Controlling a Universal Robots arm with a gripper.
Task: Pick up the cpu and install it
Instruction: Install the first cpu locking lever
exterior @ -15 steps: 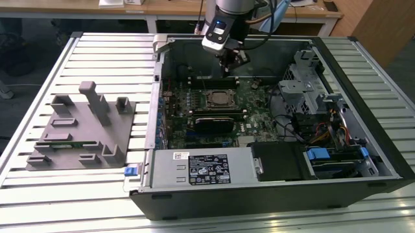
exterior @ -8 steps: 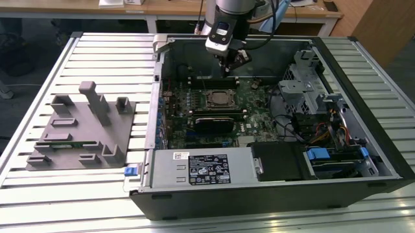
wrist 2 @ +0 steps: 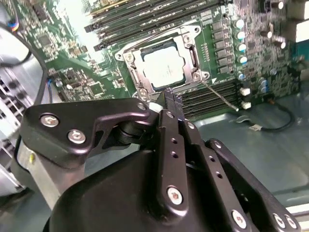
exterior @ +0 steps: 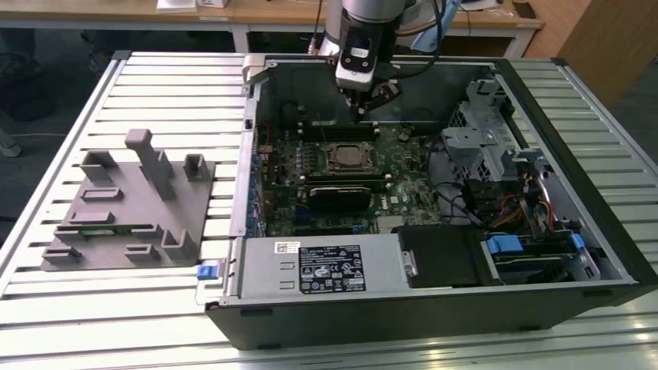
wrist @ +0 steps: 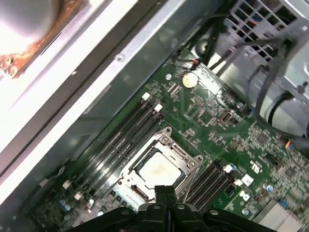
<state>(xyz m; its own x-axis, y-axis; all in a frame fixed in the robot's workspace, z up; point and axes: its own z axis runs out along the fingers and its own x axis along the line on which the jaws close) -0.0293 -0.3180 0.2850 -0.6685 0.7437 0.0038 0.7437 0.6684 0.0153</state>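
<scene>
The open computer case (exterior: 575, 254) is lying on the slatted table (exterior: 154, 85), and inside it the green motherboard (exterior: 401, 166) is facing up. The cpu (wrist 2: 163, 67) is already sitting flat in the motherboard's socket (wrist 2: 190, 52), square, so no long axis matters. The gripper (wrist 2: 171, 99) is hanging just above the socket's edge, fingers pressed together and holding nothing. Memory slots (wrist: 123, 133) are flanking the socket closely.
</scene>
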